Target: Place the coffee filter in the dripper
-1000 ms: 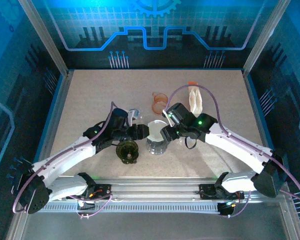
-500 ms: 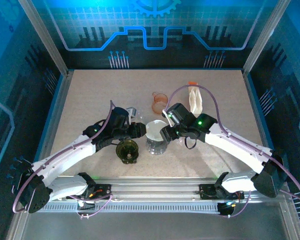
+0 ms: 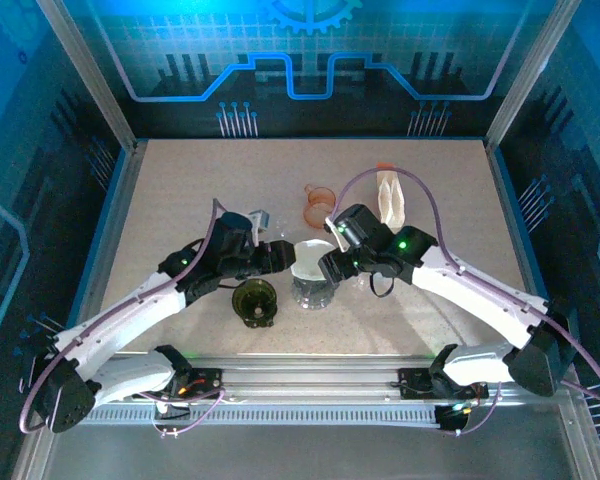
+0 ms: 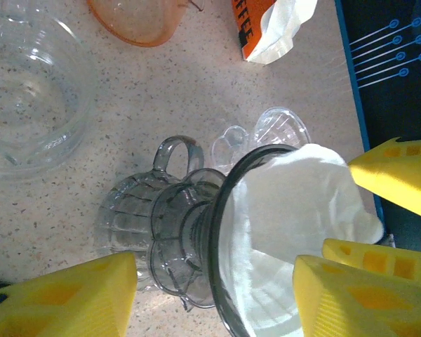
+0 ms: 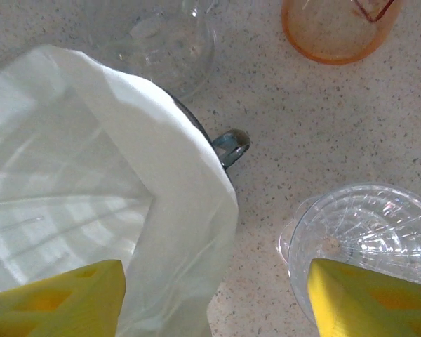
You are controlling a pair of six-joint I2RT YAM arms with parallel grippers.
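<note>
I am finding the left gripper (image 4: pixel 217 258) released: its yellow fingers (image 4: pixel 63 298) are standing apart, straddling the dripper (image 4: pixel 186 239), and I cannot tell whether either is touching the glass. The right gripper (image 5: pixel 216 263) is also standing open, one finger lying against the coffee filter (image 5: pixel 91 175), the other well apart from it. The coffee filter is sitting inside the dripper's cone, its paper edge rising above the rim and slumping over one side. Nearby, a glass bowl (image 4: pixel 28 98), an orange cup (image 4: pixel 133 21) and a filter packet (image 4: pixel 274 28) are resting on the table (image 3: pixel 180 190).
</note>
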